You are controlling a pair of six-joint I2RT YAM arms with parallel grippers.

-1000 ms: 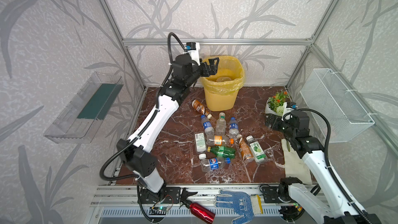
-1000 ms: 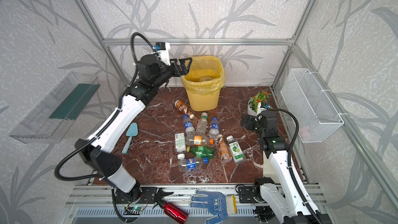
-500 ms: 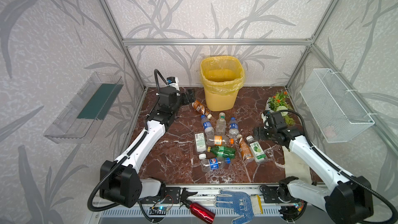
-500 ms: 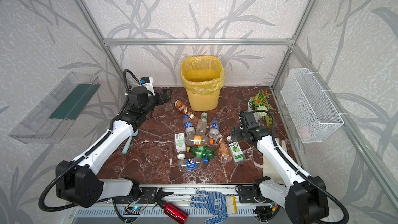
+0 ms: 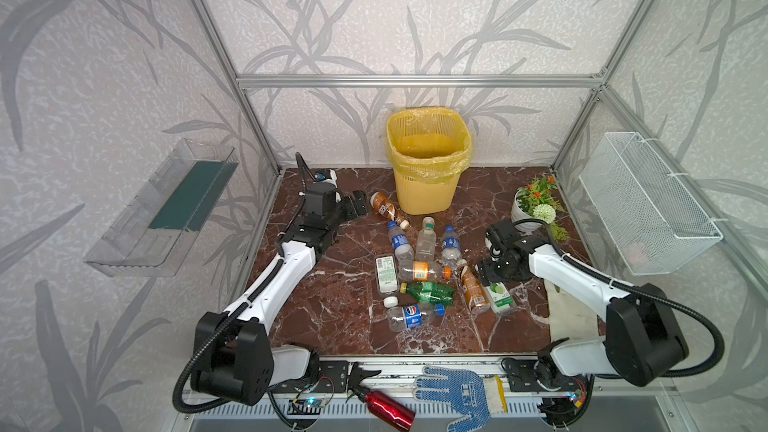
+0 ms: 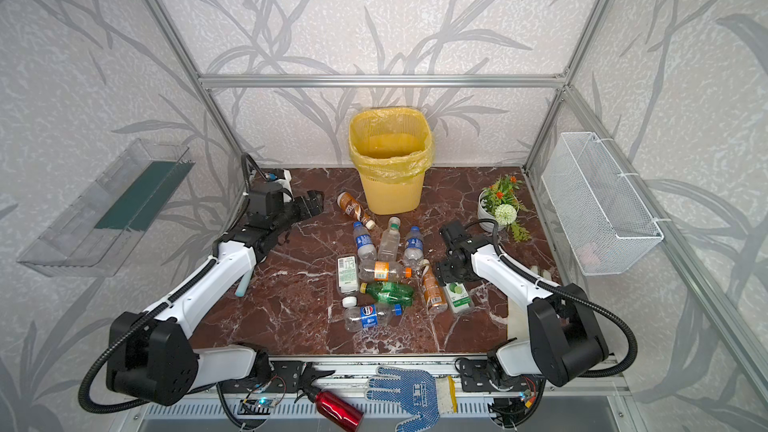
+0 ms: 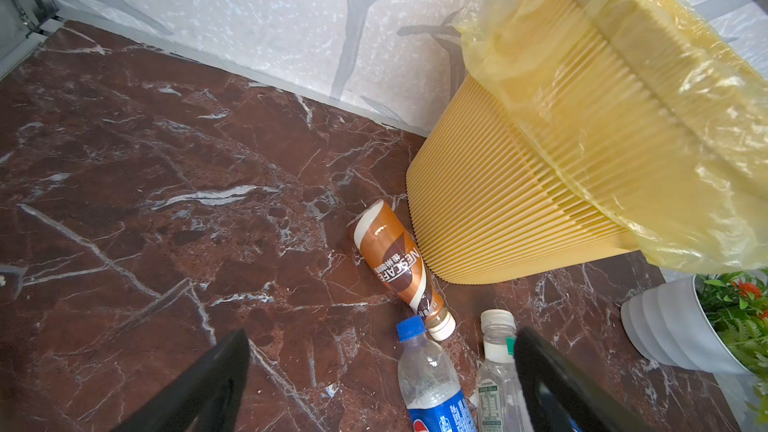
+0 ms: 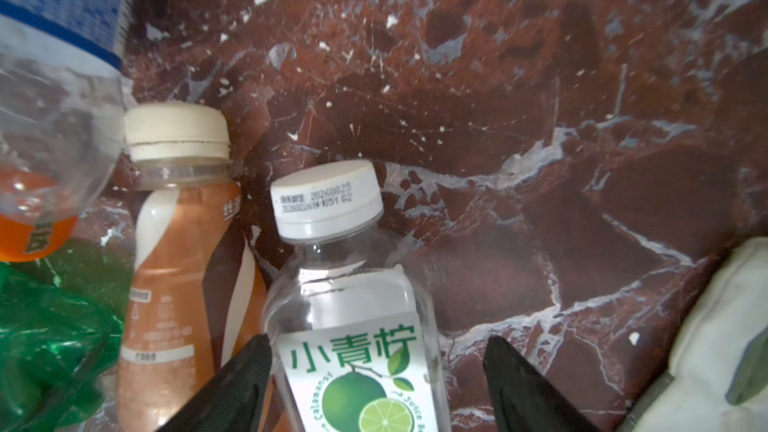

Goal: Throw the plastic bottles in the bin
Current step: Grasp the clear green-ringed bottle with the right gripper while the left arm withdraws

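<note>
The yellow bin (image 5: 428,160) (image 6: 390,160) (image 7: 540,160) stands at the back wall. Several plastic bottles lie on the marble floor in front of it. A brown-label one (image 5: 386,207) (image 7: 395,259) lies closest to the bin. My left gripper (image 5: 357,203) (image 6: 313,201) (image 7: 380,338) hangs open and empty just left of it. My right gripper (image 5: 490,274) (image 6: 446,272) (image 8: 376,344) is low over a clear lime-label bottle (image 5: 498,295) (image 8: 353,326). Its jaws straddle the bottle, one finger at the label's edge, the other apart from it.
A flower pot (image 5: 532,209) stands behind the right arm and a cream cloth (image 5: 569,309) lies beside it. A white wire basket (image 5: 648,205) and a clear tray (image 5: 166,205) hang on the side walls. A red metal bottle (image 5: 386,405) and a blue glove (image 5: 461,392) lie on the front rail.
My left arm came down from above the bin to the floor beside the brown-label bottle. My right arm reached in and down over the lime-label bottle, its jaws narrowing.
</note>
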